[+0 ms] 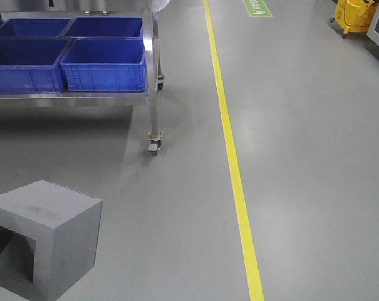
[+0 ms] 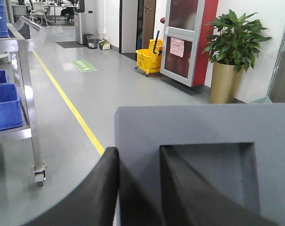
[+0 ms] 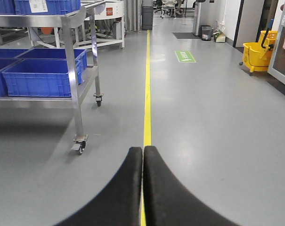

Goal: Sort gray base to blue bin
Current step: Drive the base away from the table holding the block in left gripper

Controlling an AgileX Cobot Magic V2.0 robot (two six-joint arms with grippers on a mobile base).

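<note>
The gray base is a matte gray cube low at the left of the front view, its square opening facing left. My left gripper is shut on the gray base, one finger outside its wall and the other inside the recess. Several blue bins stand side by side on the lower shelf of a steel cart, and the blue bin nearest the cart's right end lies ahead and to the left. My right gripper is shut with nothing in it, pointing along the floor line.
The steel cart stands on casters at the left. A yellow line runs down the gray floor. A yellow mop bucket, a glazed door and a potted plant line the right wall.
</note>
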